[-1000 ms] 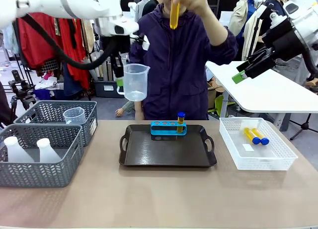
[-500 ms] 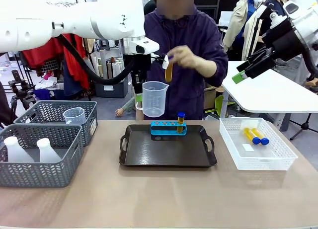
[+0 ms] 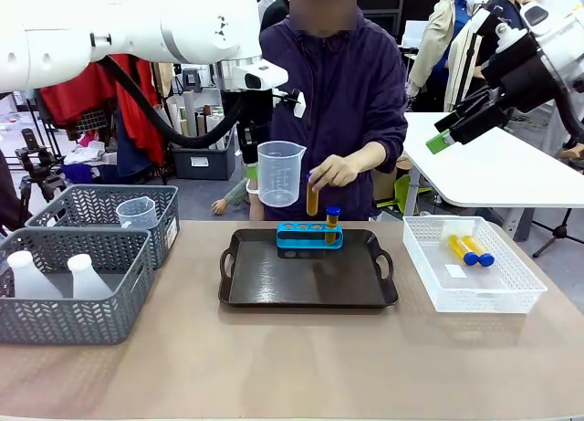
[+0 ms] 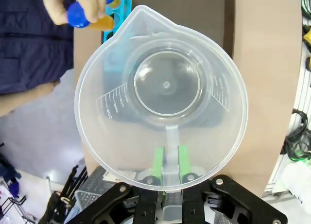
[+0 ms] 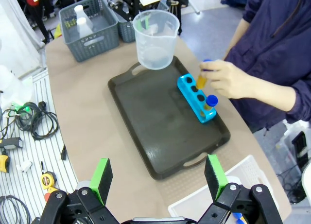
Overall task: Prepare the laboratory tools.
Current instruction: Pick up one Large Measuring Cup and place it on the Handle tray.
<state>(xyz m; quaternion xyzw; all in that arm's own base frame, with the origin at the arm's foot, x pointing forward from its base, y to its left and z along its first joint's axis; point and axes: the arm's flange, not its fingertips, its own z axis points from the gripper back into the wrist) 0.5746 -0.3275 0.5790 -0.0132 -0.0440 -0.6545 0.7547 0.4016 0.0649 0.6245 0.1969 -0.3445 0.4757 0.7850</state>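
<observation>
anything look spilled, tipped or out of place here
Nothing stands out. The tray shows no spill, the blue rack sits square with one tube upright, two tubes lie in the white basket, and the left gripper holds the beaker upright by its handle.

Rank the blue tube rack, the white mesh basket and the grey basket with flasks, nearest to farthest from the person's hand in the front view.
1. Blue tube rack, just below the person's hand.
2. White mesh basket, on the right.
3. Grey basket holding flasks, front left.
</observation>
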